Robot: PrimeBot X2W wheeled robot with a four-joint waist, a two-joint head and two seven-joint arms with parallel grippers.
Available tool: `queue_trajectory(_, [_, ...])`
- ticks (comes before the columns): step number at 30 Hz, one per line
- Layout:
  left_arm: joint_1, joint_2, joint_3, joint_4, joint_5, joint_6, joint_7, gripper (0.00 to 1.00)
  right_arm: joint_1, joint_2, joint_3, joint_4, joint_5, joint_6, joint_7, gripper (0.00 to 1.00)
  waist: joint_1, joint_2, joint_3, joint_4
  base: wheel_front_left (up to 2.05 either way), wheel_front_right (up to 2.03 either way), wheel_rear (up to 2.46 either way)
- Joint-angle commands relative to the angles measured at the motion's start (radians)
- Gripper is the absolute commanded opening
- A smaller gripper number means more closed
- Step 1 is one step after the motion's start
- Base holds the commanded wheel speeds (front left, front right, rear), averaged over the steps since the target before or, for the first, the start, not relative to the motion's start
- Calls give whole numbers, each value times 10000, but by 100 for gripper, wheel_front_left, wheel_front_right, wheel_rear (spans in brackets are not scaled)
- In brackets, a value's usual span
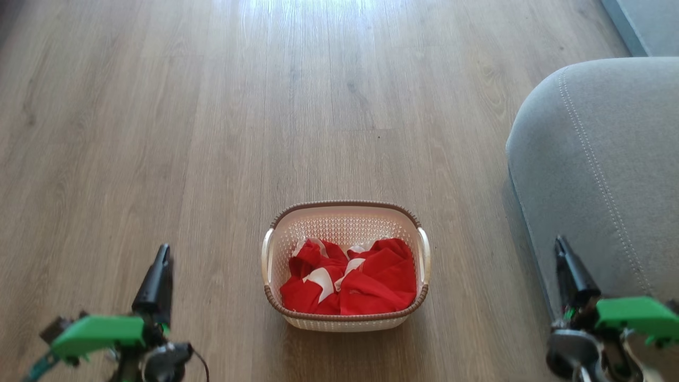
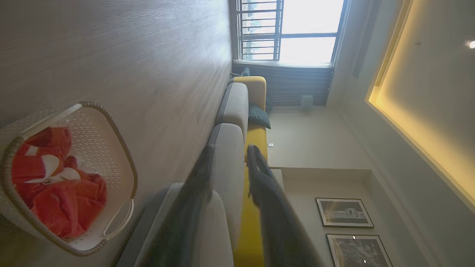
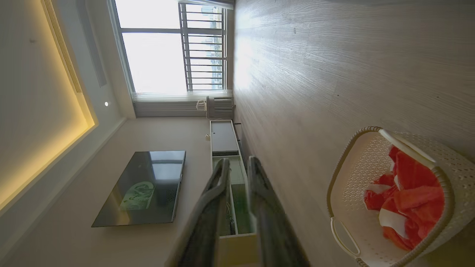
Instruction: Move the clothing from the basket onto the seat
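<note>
Head view: red clothing (image 1: 371, 286) is seen bunched in basket (image 1: 345, 203) on floor (image 1: 212, 106), seat (image 1: 599, 159) to R. L & R jaws are narrowly parted, empty; should be widened, then fabric pinched deep at ctr.

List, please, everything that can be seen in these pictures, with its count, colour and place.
laundry basket: one, cream-white with brown rim, on the floor in front of the robot
clothing: one heap, red with white patches, inside the basket
seat: one, grey with pale stitching, right of the basket
floor: one, pale wood planks
window: one, bright with dark bars, far wall
television: one, black, on the wall
low cabinet: one, grey, between television and floor
framed pictures: two, dark frames, wall behind the sofa
left gripper: one, dark fingers slightly apart, lower left, empty
right gripper: one, dark fingers slightly apart, lower right, empty
</note>
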Motion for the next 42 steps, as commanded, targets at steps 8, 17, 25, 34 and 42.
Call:
queue_trajectory(8, [71, -14, -94, 469, 49, -1, -119, 100, 16, 39, 122, 441, -58, 0, -72, 100, 0, 0, 18, -2, 0, 0, 0])
queue_trajectory(17, [-217, 49, -262, 567, 212, -2, -365, 100, -291, -45, 355, 467, -231, 0, -288, 100, 0, 0, 39, -2, 0, 0, 0])
queue_trajectory(25, [-535, 171, -500, 672, 664, -3, -637, 100, -654, -233, 780, 571, -590, 0, -622, 100, 0, 0, 66, -1, 0, 0, 0])
queue_trajectory(34, [-859, 207, -600, 708, 1737, -5, -901, 100, -1092, -381, 1077, 720, -1454, 0, -907, 100, 0, 0, 104, -7, 0, 0, 0])
queue_trajectory(42, [-1137, 280, -704, 829, 3157, -6, -1135, 100, -1448, -473, 1363, 840, -2576, 0, -1143, 100, 0, 0, 144, -12, 0, 0, 0])
